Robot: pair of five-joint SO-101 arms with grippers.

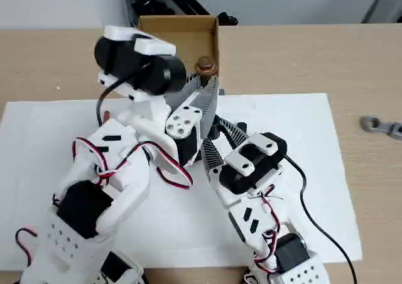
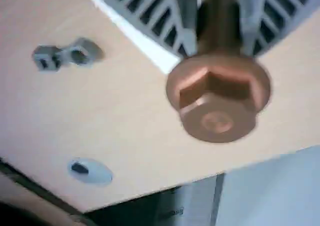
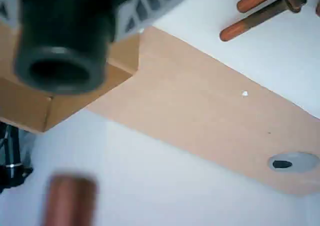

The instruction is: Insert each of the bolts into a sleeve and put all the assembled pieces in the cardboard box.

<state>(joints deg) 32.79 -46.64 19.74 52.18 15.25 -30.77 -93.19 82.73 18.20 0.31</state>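
Copper bolt (image 2: 217, 98) gripped in left jaws; black sleeve (image 3: 60, 51) gripped in right jaws.

Nothing written can be read in any of the views. The bolt (image 2: 217, 98) has a faint raised mark on the face of its hexagonal head, too blurred to make out. A grey surface (image 2: 172, 213) beyond the edge of the table (image 2: 100, 116) carries dark print, also illegible.

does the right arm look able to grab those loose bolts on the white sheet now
Probably not: the right gripper is shut on the black sleeve, leaving no room for the loose bolts.
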